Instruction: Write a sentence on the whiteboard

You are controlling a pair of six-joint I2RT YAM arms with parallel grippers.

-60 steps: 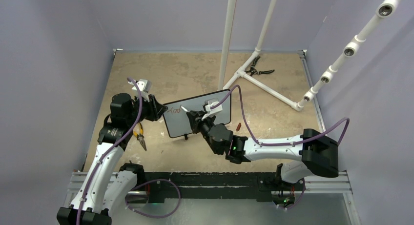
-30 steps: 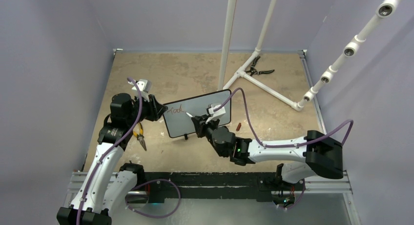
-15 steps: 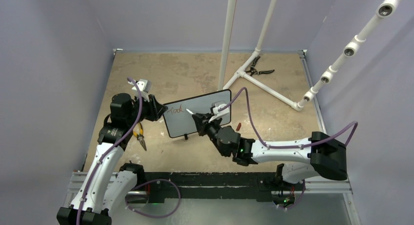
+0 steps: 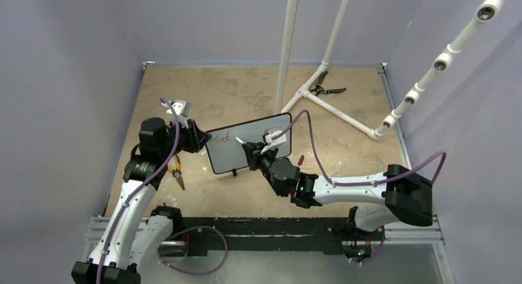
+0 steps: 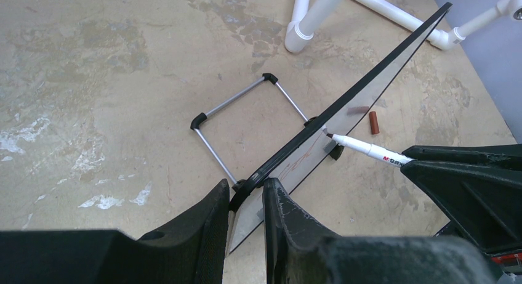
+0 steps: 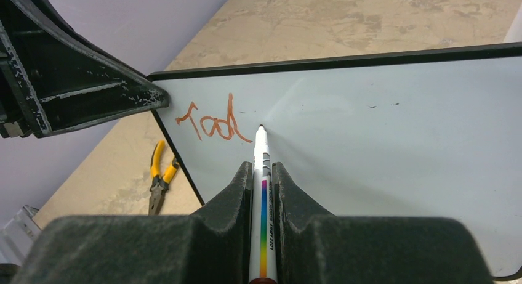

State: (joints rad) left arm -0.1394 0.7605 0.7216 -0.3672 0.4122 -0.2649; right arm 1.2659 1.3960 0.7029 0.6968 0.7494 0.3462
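Note:
The whiteboard [image 4: 271, 131] stands tilted on the table, and my left gripper [image 4: 198, 138] is shut on its left edge. In the left wrist view the fingertips [image 5: 221, 194] clamp the black frame of the whiteboard [image 5: 375, 81]. My right gripper [image 6: 261, 167] is shut on a white marker [image 6: 261, 150] with a rainbow stripe. The marker's tip rests at the whiteboard [image 6: 381, 130] just right of the sentence [image 6: 212, 125], which is red cursive reading "Tool". From above, the sentence [image 4: 223, 138] sits at the upper left, with the right gripper [image 4: 252, 153] in front of the board.
Yellow pliers [image 4: 177, 170] lie left of the board. A small red cap [image 4: 301, 159] lies to the right of the board. A white PVC frame [image 4: 332, 105] and black cutters [image 4: 325, 87] are at the back. The board's wire stand [image 5: 240, 121] props it from behind.
The red writing gained a letter, and the marker tip now sits slightly to the right of it. The right arm shifted a little; the left arm has held still.

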